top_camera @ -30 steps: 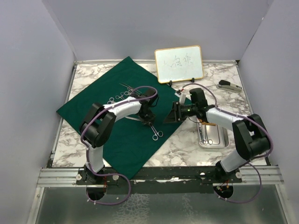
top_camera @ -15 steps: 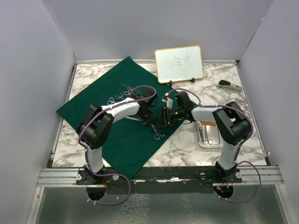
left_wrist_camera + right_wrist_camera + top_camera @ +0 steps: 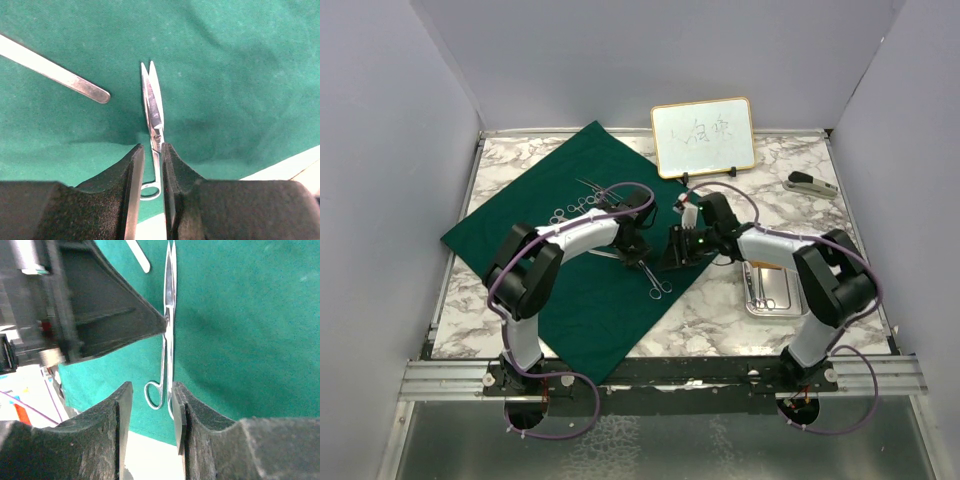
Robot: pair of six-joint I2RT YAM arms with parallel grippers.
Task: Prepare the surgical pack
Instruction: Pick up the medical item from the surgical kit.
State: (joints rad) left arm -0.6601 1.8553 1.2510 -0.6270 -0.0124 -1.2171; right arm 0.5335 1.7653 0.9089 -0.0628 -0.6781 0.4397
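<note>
The right gripper (image 3: 151,392) has moved in from the edge of the green cloth (image 3: 530,220) and now sits close to the left gripper (image 3: 152,150). Both are at the scissors (image 3: 156,115), which lie flat on the cloth. The left gripper is loosely around them at the joint. The right gripper's jaws stand a little apart, with nothing between them. The scissors look thin, hard, light and slippery, and the tips are sharp. The rings or the joint seem the best places to hold. The soft cloth could bunch up under them. The steel tray (image 3: 803,300) sits well apart on the table.
</note>
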